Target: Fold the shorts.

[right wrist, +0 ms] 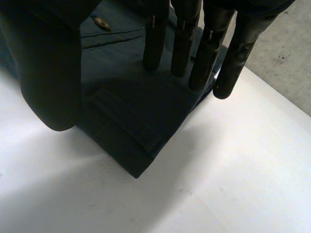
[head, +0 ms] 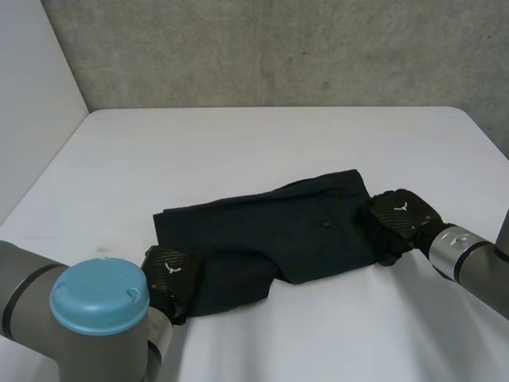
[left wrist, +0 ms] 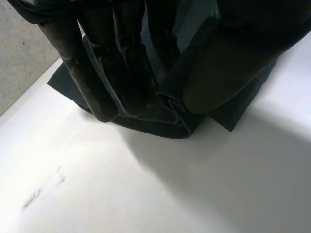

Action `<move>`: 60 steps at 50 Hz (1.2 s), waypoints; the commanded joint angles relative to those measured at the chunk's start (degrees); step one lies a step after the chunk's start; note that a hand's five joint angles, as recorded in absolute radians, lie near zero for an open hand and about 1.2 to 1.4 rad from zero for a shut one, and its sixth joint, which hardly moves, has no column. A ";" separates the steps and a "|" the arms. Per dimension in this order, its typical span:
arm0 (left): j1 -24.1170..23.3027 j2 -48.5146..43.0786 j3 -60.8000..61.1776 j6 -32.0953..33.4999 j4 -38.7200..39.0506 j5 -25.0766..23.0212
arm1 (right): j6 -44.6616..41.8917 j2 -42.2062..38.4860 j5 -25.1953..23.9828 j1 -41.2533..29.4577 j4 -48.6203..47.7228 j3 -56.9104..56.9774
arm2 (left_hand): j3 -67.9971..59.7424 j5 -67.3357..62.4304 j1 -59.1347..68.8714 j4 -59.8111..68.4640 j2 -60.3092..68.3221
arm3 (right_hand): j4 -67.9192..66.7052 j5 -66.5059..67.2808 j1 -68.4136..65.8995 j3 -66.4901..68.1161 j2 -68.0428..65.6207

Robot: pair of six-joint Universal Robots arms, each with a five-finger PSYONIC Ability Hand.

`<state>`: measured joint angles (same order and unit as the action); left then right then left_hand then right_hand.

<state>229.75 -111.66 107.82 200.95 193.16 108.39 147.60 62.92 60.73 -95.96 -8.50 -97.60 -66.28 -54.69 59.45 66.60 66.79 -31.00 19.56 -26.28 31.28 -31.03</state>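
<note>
The shorts (head: 270, 231) were laid on the table (head: 238, 143), their long axis stretched from the left hand (head: 169, 274) across to the right hand (head: 402, 216). A bunched hem was pinched between the left hand's fingers (left wrist: 97, 87) and thumb. The right hand was spread wide, with the opposite corner lying under its palm. A fold along that axis was judged to be next.

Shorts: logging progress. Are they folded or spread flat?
Partly folded: the shorts lie doubled over, and the left hand pinches stacked layers at their edge.

white table (head: 238, 135), dark shorts (head: 270, 231) on it
</note>
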 commanded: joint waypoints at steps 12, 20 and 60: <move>1.05 0.21 -0.15 0.93 0.90 2.80 | -0.04 -2.98 0.27 -0.37 -2.57 0.75 | -8.53 -10.12 15.36 8.21 8.02 | -9.36 10.80 -14.08 9.08 -9.33; 2.37 0.04 -0.50 1.11 1.08 2.88 | -0.12 -3.25 0.27 -0.37 -2.83 0.66 | -8.03 -9.61 14.85 7.71 7.51 | -11.21 12.65 -15.93 10.93 -11.18; 3.25 17.88 -2.79 0.32 1.17 0.60 | -21.13 15.47 6.68 7.31 19.93 1.79 | 56.28 54.69 -49.45 -56.60 -56.79 | -49.00 50.44 -53.72 48.72 -48.97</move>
<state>232.91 -93.49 105.86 201.26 194.30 108.96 127.70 76.21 64.52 -81.53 10.36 -99.72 -12.29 -2.78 10.94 11.79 11.61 -68.09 55.12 -54.16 67.00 -66.92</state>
